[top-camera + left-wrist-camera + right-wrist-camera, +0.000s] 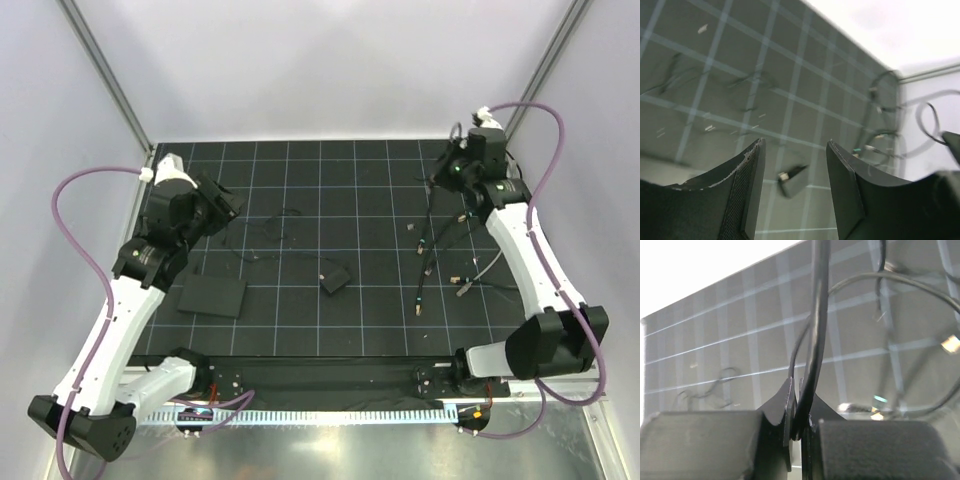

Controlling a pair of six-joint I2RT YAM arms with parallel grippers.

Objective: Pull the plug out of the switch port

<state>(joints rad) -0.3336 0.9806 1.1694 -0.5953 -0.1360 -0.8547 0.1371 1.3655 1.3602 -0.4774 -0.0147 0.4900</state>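
Observation:
The flat matte-black box [212, 296] lies at the left front of the gridded mat; its switch port and any plug in it do not show. My left gripper [227, 205] hovers above the mat behind the box, open and empty [796, 145]. Between its fingers, far below, I see the smaller black square block [795, 181] with a pale connector on its edge. My right gripper [448, 176] is raised at the far right and shut on a black cable [817, 315] that runs up from between its pads [802, 385].
The small black block [336, 279] lies mid-mat. A thin dark wire [268, 232] loops between the box and the block. A bundle of cables [440, 235] with several loose connectors hangs and spreads on the right side of the mat.

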